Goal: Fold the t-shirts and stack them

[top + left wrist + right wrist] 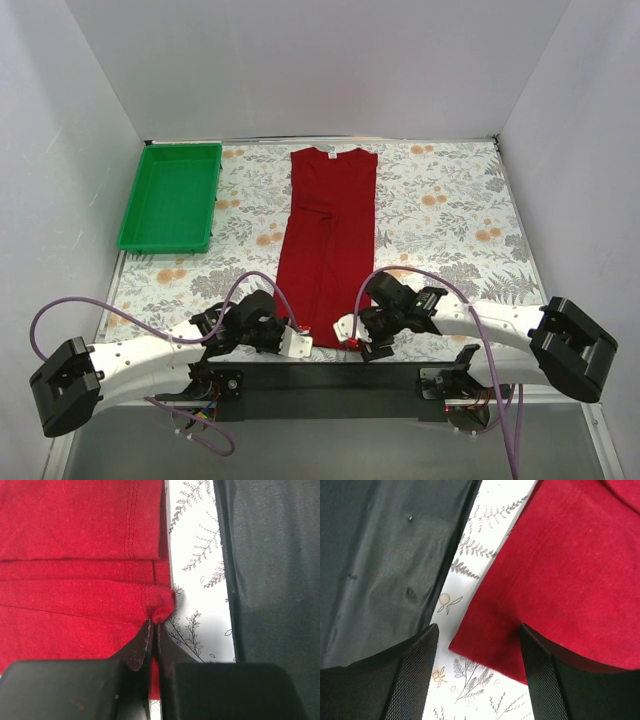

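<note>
From my feed, the table is covered with a floral cloth (450, 210) and boxed in by plain white walls (300, 70). A black strip (330, 375) runs along the near edge, and a green tray (172, 195) sits at the far left. The dark red t-shirt (328, 240) lies mid-table, folded into a long band. My left gripper (151, 625) pinches its near left corner tight. The right gripper (479, 630) has its jaws wide, with the near right corner between them.

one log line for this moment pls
t-shirt: folded into narrow lengthwise strip, lying flat | left gripper: jaws shut on near hem corner | right gripper: jaws open, straddling other near corner
</note>
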